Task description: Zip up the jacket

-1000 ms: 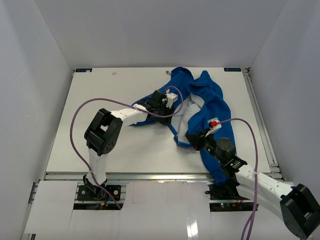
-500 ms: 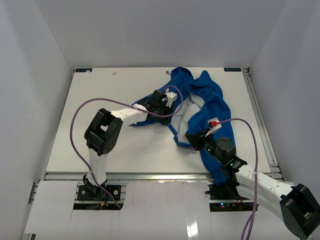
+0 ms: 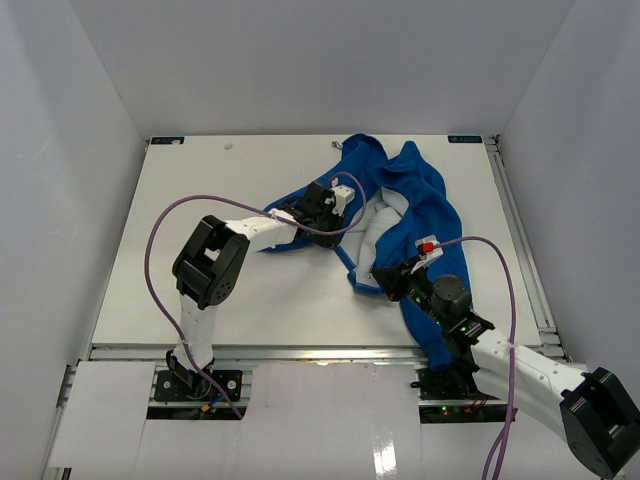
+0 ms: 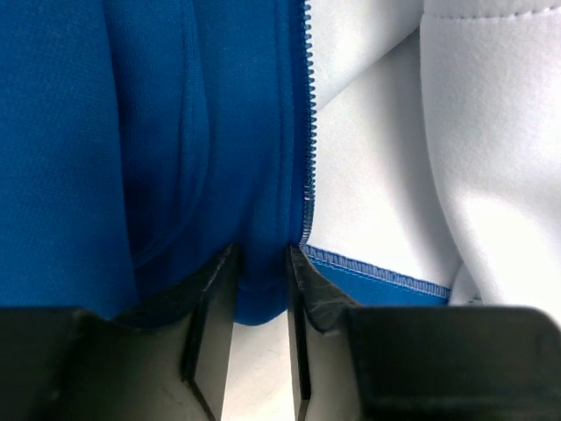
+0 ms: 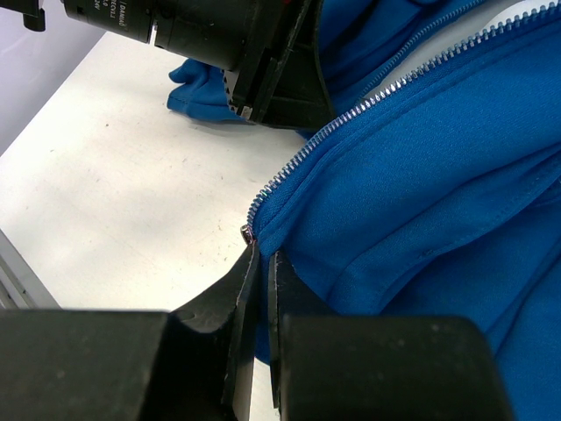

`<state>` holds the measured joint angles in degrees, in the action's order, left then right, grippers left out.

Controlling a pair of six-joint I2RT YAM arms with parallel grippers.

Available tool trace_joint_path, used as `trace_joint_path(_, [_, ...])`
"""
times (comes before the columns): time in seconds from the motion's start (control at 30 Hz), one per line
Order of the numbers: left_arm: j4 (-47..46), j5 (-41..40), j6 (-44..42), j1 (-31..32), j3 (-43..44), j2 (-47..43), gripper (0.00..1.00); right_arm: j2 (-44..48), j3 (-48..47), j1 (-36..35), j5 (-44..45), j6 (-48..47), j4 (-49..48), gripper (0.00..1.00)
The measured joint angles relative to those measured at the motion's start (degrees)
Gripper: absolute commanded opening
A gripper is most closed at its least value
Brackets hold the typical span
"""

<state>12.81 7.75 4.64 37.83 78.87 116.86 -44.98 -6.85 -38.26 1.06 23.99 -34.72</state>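
While the jacket (image 3: 420,200) lies crumpled on the far right part of the table (image 3: 200,200), you have nothing zipped yet, as far as these views show. Its white lining (image 4: 491,132) shows between the two front edges, and each run of zipper teeth (image 4: 307,114) stands alone, unjoined. Your left gripper (image 4: 261,263), toward the table's middle, has its fingers narrowly parted with a fold of blue cloth between them, just beside the teeth. Your right gripper (image 5: 263,254), nearer the table's front edge, is closed on the bottom corner of the other front edge, where its teeth end. I see no slider in any view. Judging from that, you have one edge in hand and are closing on the other, but the whole job remains: bring the two ends together, seat them, then draw the slider up. The table is plain matte white, pale walls (image 3: 80,120) enclose it on three sides, and purple cables (image 3: 160,220) loop over it.
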Motion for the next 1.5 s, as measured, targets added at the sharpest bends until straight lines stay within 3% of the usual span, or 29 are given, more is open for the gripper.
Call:
trace_joint_path(0.1, [-0.07,-0.21,0.17,-0.01,0.02,0.06,0.08,0.01,0.00,0.00,0.00,0.00,0.00,0.08])
trace_joint_path(0.2, [-0.20,0.01,0.23,0.01,0.02,0.06,0.00,0.07,0.00,0.00,0.00,-0.02,0.00,0.08])
trace_joint_path(0.57, [-0.41,1.26,1.41,-0.18,-0.01,-0.46,0.00,0.06,0.00,0.00,0.00,-0.02,0.00,0.08])
trace_joint_path(0.67, [-1.09,1.77,1.97,-0.17,-0.85,-1.91,0.11,-0.13,0.00,0.00,0.00,-0.02,0.00,0.08])
trace_joint_path(0.73, [-1.70,2.00,2.29,-0.19,-1.79,-3.41,0.00,-0.49,0.00,0.00,0.00,-0.01,0.00,0.08])
trace_joint_path(0.93, [-4.83,3.85,2.83,-0.37,-4.23,-7.01,0.00,-1.06,0.00,0.00,0.00,-0.02,0.00,0.08])
trace_joint_path(1.23, [-18.97,6.64,5.44,-1.59,-17.64,-16.84,0.00,-4.61,0.00,0.01,-2.46,-0.47,-2.74,0.08])
trace_joint_path(1.5, [-36.77,13.07,10.96,-1.78,-30.27,-29.31,0.00,-7.23,0.00,0.38,-8.99,-4.46,-12.14,0.08])
